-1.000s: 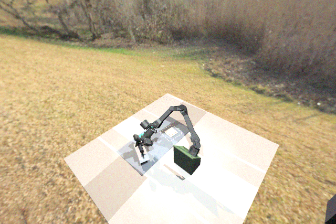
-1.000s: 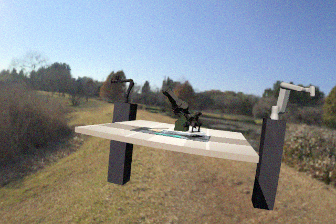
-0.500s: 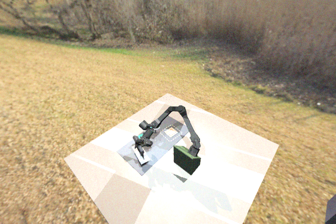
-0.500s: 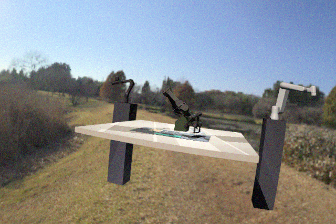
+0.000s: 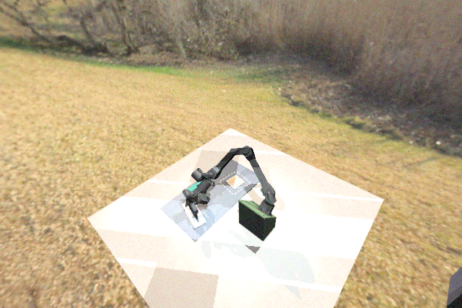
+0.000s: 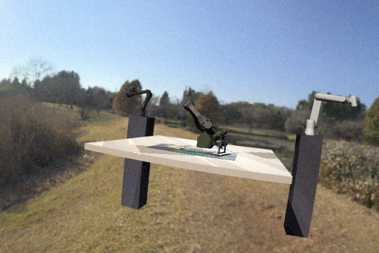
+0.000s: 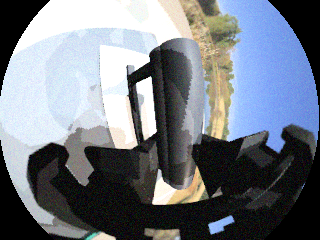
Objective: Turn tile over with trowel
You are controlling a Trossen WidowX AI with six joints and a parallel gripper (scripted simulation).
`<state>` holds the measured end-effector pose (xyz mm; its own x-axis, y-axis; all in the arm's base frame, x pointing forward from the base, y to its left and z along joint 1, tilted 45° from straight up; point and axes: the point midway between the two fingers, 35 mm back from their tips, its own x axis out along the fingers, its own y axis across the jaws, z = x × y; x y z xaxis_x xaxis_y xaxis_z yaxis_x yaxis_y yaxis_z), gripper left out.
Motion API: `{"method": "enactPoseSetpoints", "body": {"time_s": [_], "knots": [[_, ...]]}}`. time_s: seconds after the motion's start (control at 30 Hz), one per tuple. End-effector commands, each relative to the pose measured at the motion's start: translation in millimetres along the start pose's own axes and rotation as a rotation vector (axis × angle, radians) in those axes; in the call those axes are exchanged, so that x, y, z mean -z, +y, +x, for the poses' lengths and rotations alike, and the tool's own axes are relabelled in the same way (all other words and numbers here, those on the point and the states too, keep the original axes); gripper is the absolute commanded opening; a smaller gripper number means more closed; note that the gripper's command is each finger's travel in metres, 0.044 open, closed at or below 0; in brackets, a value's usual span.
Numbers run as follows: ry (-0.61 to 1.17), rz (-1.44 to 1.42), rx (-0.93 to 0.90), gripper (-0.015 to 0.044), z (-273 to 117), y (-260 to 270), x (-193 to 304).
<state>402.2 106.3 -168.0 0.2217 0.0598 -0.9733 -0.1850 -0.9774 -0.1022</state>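
Pale tabletop (image 5: 320,237) (image 6: 244,171) carries grey-blue mat (image 5: 214,210) (image 6: 233,156) (image 7: 65,65). Dark hand (image 5: 194,197) (image 6: 221,140) (image 7: 174,132), partly closed, grips trowel (image 5: 200,221) (image 6: 225,153) (image 7: 177,100) by handle, white blade low over mat, lower left of mat in top view. Pale tile (image 5: 235,181) (image 6: 177,147) within dashed outline, right of hand; facing side, cannot tell. Teal strip (image 5: 194,187) (image 6: 192,153) partly hidden.

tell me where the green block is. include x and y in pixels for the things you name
In the top view, the green block (image 5: 255,221) (image 6: 203,141) is right of the mat (image 5: 222,205) (image 6: 231,157), directly under the arm's foot (image 5: 266,208).

Pale table (image 5: 276,270) (image 6: 189,164), dry grass, bare trees, clear blue sky
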Motion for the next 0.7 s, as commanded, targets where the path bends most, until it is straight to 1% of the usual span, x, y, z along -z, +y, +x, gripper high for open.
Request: {"method": "enactPoseSetpoints", "body": {"time_s": [0.0,0.1,0.47,0.5,0.67], "knots": [[0.001,-0.005,0.013,0.0000,4.5,1.7,1.3],[0.001,-0.005,0.013,0.0000,6.1,3.5,1.4],[0.001,-0.005,0.013,0.0289,6.1,3.5,1.4],[0.001,-0.005,0.013,0.0300,6.1,3.5,1.4],[0.001,-0.005,0.013,0.0300,6.1,3.5,1.4]]}}
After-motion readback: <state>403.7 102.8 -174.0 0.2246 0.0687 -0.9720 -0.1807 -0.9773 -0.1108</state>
